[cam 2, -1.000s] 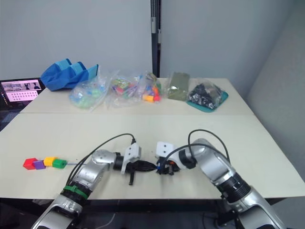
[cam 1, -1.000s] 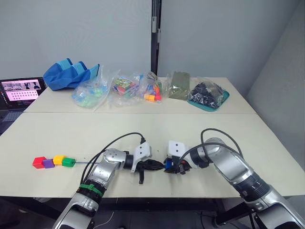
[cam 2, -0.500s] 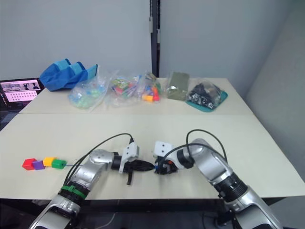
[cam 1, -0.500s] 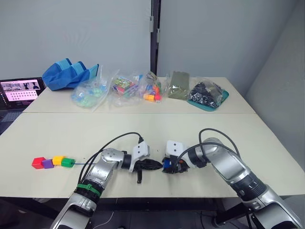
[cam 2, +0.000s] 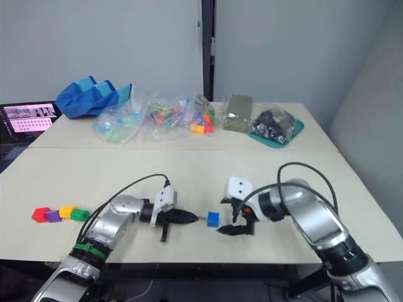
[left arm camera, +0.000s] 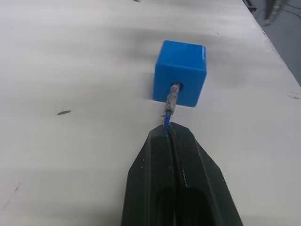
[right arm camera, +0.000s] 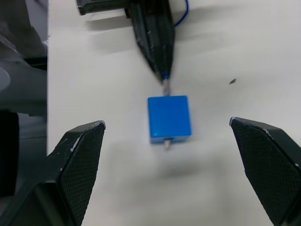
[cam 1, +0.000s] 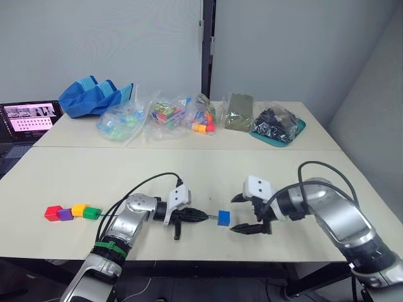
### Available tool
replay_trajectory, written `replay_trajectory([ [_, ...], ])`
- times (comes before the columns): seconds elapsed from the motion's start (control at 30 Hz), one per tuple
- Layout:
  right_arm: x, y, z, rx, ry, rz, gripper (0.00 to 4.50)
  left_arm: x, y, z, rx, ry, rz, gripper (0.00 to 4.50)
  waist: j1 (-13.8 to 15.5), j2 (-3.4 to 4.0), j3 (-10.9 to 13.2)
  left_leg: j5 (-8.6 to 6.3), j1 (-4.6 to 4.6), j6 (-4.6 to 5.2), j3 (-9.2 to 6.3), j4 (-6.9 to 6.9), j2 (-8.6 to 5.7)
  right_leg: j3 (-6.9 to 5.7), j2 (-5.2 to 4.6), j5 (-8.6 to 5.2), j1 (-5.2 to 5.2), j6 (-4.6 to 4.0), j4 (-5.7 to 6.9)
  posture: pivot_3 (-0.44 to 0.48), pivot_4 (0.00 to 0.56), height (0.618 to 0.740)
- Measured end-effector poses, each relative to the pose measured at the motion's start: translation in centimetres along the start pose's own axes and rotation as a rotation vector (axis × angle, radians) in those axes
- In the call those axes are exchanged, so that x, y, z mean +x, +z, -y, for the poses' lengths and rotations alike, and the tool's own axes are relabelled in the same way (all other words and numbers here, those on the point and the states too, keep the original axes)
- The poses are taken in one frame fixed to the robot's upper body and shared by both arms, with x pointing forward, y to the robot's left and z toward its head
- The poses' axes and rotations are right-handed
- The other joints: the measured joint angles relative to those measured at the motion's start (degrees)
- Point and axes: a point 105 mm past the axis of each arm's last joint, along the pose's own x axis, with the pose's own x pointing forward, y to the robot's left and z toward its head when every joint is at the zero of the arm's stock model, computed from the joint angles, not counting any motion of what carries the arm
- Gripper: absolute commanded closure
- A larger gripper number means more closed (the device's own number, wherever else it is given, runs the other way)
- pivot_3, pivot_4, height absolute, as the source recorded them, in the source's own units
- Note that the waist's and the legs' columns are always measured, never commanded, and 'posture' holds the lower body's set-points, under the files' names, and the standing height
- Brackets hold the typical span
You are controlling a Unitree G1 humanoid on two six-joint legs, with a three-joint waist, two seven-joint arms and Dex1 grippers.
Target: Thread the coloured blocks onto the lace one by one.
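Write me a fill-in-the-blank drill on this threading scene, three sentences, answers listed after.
1. The block with the lace tip poking through it is ____ in colour.
2. The left gripper has its jaws ____ on the lace just behind that block.
3. The right gripper has its jaws ____, one on either side of the blue block without touching it.

Missing words: blue; shut; open
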Motion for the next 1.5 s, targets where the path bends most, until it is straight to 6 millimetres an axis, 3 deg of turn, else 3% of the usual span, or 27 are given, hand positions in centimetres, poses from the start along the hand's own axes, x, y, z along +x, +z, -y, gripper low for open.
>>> replay_trajectory([
  [0.4, -0.3, -0.3, 0.5, 0.001, -0.099, -0.005, 0.02, 1.0, 0.3, 0.5, -0.003, -0.039, 0.021, 4.5, -0.02, -0.01, 0.0, 0.0, -0.02, 0.0, 0.0, 0.0, 0.0, 0.0, 0.0, 0.0, -0.01, 0.0, -0.01, 0.0, 0.15, 0.74],
  [0.7, 3.6, -0.6, 0.9, -0.043, -0.04, -0.044, 0.02, 1.1, 0.4, 0.5, 0.004, -0.042, 0.02, 4.5, -0.01, -0.01, 0.0, 0.0, -0.03, 0.0, 0.0, 0.01, 0.0, -0.01, 0.0, 0.0, -0.02, 0.0, 0.0, 0.0, 0.15, 0.74],
  [0.83, 3.9, -0.8, 1.3, -0.057, -0.037, -0.064, 1.18, 1.2, 0.4, 0.5, 0.004, -0.041, 0.023, 4.5, 0.28, -0.01, 0.0, 0.0, -0.04, 0.0, 0.0, 0.02, 0.0, -0.02, 0.0, 0.0, -0.02, 0.0, -0.01, 0.0, 0.15, 0.74],
  [1.03, 4.4, -0.9, 1.3, -0.044, -0.029, -0.058, 3.29, 1.4, 0.5, 0.5, 0.002, -0.043, 0.031, 4.5, 0.58, 0.0, 0.0, 0.0, -0.04, 0.0, 0.0, 0.01, 0.0, -0.02, 0.0, 0.0, -0.03, 0.0, -0.01, 0.0, 0.15, 0.74],
  [1.43, 4.3, -1.0, 1.3, -0.048, -0.031, -0.068, 3.33, 3.0, 1.3, 0.6, 0.008, -0.048, 0.056, 4.5, 1.05, 0.0, 0.0, 0.0, -0.03, 0.0, 0.0, 0.04, -0.01, -0.02, 0.0, 0.0, -0.02, 0.0, 0.0, 0.0, 0.15, 0.74],
  [1.5, 4.3, -1.0, 1.3, -0.049, -0.031, -0.069, 3.33, 3.1, 1.4, 0.3, 0.006, -0.041, 0.056, 3.93, 1.07, 0.0, 0.0, 0.0, -0.03, 0.0, 0.0, 0.04, -0.01, -0.01, 0.0, 0.01, -0.02, 0.0, 0.0, 0.0, 0.15, 0.74],
])
